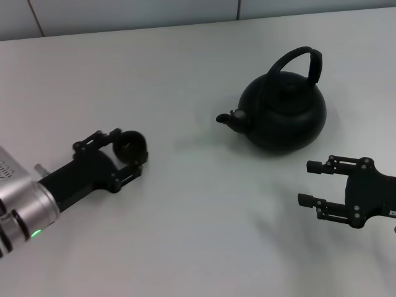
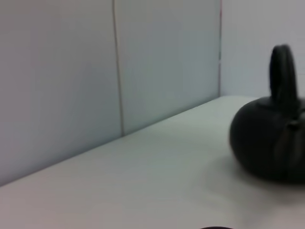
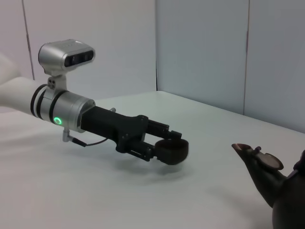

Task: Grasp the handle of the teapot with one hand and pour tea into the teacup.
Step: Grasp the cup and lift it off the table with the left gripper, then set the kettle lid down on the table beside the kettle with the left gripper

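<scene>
Teapot [image 1: 283, 111]: round matte black, on white table [image 1: 198, 235] at 2 o'clock, stubby spout toward 9. Arched handle [image 1: 297, 62] upright, untouched. Teacup [image 1: 131, 146]: tiny, black, clamped between left gripper [image 1: 127, 151] fingers at 9 o'clock. Right gripper [image 1: 315, 184] at 4 o'clock, fingers spread, near teapot, apart.

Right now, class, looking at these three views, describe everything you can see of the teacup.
The teacup is a tiny round matte black cup without a handle, its inside dark. It sits between the jaws of the left gripper, which close on its sides. In the right wrist view it hangs just above the white table, roughly upright, casting a faint shadow. It is well apart from the teapot, whose spout points toward it.
</scene>
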You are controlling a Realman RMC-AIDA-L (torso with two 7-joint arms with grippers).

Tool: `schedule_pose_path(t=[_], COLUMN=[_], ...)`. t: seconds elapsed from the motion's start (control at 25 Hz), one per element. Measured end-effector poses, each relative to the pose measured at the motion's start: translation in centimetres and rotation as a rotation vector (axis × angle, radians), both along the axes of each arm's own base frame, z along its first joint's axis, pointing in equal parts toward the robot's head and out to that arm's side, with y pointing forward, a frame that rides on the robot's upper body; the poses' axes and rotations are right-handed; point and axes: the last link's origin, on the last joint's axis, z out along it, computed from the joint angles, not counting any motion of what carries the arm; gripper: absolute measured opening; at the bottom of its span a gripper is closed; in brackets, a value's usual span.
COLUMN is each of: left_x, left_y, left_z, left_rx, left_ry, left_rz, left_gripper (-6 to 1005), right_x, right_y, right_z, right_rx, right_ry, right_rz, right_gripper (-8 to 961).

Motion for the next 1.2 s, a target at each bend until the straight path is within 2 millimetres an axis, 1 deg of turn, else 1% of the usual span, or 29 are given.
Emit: schedule_pose_path(t=[0.04,0.12,0.2,0.24,0.28,0.56,0.8,1.04,1.2], left_x=[0.5,0.5,2.6,2.6,3.2,4.9,5.0,4.7,4.5], left_y=[0.1,0.1,0.6,0.6,0.8,0.7,0.3,0.1,-0.1], left_z=[-0.3,-0.3,-1.5,-1.5,-1.9,-3.5,-4.0,-5.0,-5.3], left_rx=[-0.01,-0.01,-0.053,-0.053,-0.065,-0.089,-0.092,-0.062,-0.062], left_ry=[-0.008,-0.008,-0.033,-0.033,-0.038,-0.029,-0.014,0.063,0.077], left_rz=[-0.01,-0.01,-0.047,-0.047,-0.057,-0.096,-0.101,-0.092,-0.081], left_gripper=[692,693,693,693,693,695,697,698,699], right_x=[0.0,0.0,0.0,0.0,-0.1,-0.1,-0.1,-0.1,-0.2], right_y=[0.0,0.0,0.0,0.0,0.0,0.0,0.0,0.0,-0.1], right_z=[0.0,0.0,0.0,0.0,0.0,0.0,0.0,0.0,-0.1], right_rx=[0.0,0.0,-0.001,-0.001,-0.001,-0.001,-0.002,-0.002,-0.004], right_ry=[0.0,0.0,0.002,0.002,0.002,0.005,0.007,0.007,0.012], right_rz=[0.0,0.0,0.002,0.002,0.002,0.004,0.005,0.005,0.005], right_gripper=[631,632,632,632,632,632,632,632,631])
